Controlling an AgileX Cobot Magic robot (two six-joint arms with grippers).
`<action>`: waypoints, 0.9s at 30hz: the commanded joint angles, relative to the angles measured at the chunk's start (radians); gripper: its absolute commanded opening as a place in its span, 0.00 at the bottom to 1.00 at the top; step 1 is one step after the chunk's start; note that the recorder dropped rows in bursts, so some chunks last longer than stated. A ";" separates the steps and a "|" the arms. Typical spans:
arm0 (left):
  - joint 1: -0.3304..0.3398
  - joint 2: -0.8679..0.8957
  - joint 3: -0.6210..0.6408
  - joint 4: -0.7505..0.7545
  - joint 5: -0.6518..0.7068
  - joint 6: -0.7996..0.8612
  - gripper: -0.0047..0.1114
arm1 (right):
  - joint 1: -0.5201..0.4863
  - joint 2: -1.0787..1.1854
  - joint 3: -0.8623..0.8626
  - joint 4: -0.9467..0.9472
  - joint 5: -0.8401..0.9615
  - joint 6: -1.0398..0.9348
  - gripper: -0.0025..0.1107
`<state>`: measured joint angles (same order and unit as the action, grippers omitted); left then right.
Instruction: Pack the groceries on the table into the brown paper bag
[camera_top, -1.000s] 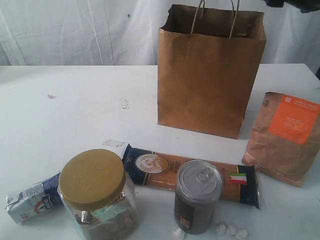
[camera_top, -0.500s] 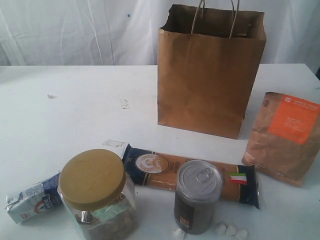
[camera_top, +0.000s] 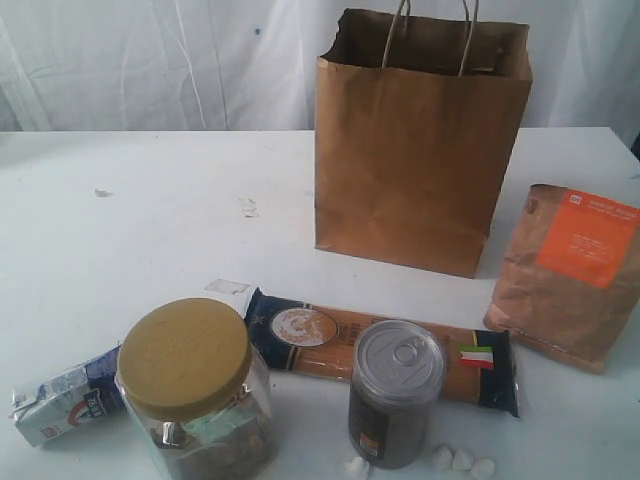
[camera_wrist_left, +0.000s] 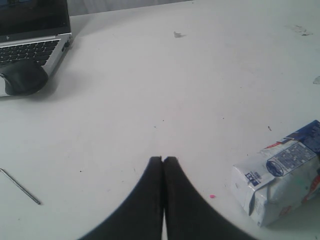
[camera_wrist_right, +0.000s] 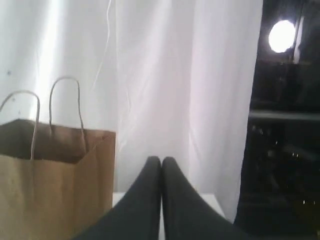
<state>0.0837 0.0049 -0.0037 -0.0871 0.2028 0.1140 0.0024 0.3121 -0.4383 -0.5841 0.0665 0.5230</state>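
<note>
- Brown kraft forms the brown paper bag (camera_top: 415, 170), which stands upright and open-topped at the far side of the table (camera_top: 150, 230) in the exterior view. No arm appears in this view.
- Near the front stand the gold-lidded jar (camera_top: 190, 390) and the grey can (camera_top: 395, 395). The spaghetti packet (camera_top: 310, 340) lies flat behind them. The brown pouch (camera_top: 565, 275) leans to the right of the bag.
- Legible marks: a tricolour flag on the spaghetti packet. Text on the pouch's orange label is too small to read.
- Left wrist view: the left gripper (camera_wrist_left: 163, 161) is pressed together and empty above bare table. The carton (camera_wrist_left: 282, 177) lies on its side nearby, its print illegible. A laptop (camera_wrist_left: 32, 37) and a mouse (camera_wrist_left: 22, 77) sit at the far edge.
- Right wrist view: the right gripper (camera_wrist_right: 161, 161) is pressed together, empty and raised beside the bag's rim.
- Recommended procedure: spread the jaws before descent and load the heavy jar and can first.
</note>
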 joint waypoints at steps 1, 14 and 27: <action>-0.006 -0.005 0.004 -0.009 -0.001 -0.004 0.04 | -0.004 -0.157 0.011 -0.012 0.109 0.004 0.02; -0.006 -0.005 0.004 -0.009 -0.001 -0.004 0.04 | 0.046 -0.207 0.036 -0.007 0.328 0.169 0.02; -0.006 -0.005 0.004 -0.009 -0.001 -0.004 0.04 | 0.046 -0.207 0.037 -0.007 0.330 0.169 0.02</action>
<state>0.0837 0.0049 -0.0037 -0.0871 0.2028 0.1140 0.0465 0.1092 -0.4077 -0.5863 0.3924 0.6891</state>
